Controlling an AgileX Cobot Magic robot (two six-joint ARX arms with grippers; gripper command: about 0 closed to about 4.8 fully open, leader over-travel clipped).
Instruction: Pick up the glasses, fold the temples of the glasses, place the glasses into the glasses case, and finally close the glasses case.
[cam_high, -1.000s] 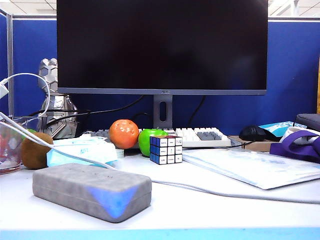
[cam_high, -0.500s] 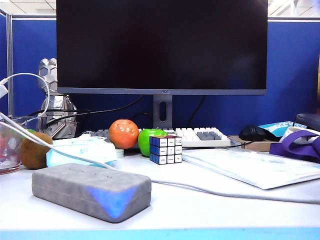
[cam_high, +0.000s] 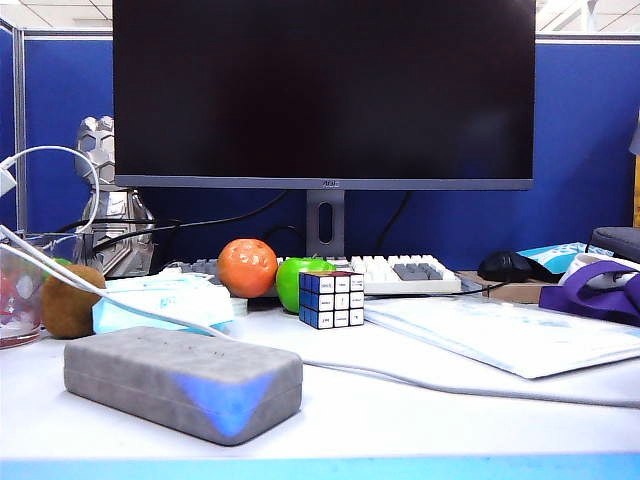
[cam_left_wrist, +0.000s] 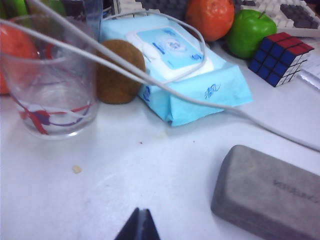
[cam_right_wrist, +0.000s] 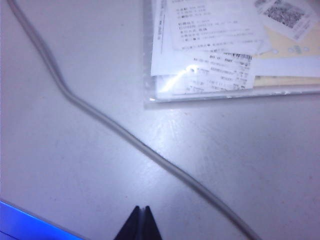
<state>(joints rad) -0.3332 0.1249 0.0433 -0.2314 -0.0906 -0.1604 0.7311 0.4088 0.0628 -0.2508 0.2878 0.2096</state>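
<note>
The glasses case (cam_high: 183, 380) lies closed on the white table at the front left, a grey felt box with rounded corners. The left wrist view shows it too (cam_left_wrist: 270, 195), off to one side of my left gripper (cam_left_wrist: 140, 212), which hangs shut and empty above bare table. My right gripper (cam_right_wrist: 140, 209) is also shut and empty, over the table near a grey cable (cam_right_wrist: 125, 135). Neither gripper appears in the exterior view. The glasses and their temples are out of view.
A light blue tissue packet (cam_left_wrist: 190, 65), a kiwi (cam_left_wrist: 120, 72) and a drinking glass (cam_left_wrist: 50, 85) stand behind the case. An orange (cam_high: 247, 267), green apple (cam_high: 292, 280) and puzzle cube (cam_high: 331, 299) sit before the monitor. A clear folder of papers (cam_right_wrist: 225, 50) lies right.
</note>
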